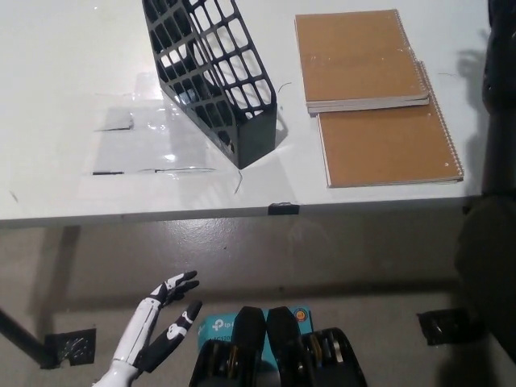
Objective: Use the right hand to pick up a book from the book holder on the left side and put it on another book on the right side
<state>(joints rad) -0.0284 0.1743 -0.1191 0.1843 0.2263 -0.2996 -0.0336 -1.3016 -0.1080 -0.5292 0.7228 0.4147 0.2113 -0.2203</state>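
Two brown books lie stacked on the white surface, to the right of the black book holder.

The upper book, spiral-bound along its right edge, rests flat on the far part of the lower book, leaving the lower one's near half bare; both sit just right of the book holder, not touching it. The book holder, a mesh-walled stand, leans tilted on the surface, with a clear plastic sheet lying to its left. The black right arm shows as a dark blur at the frame's edge, well right of the book holder, and its fingers cannot be made out. The white left hand hangs below the surface's near edge, down and left of the book holder, fingers spread apart and holding nothing.
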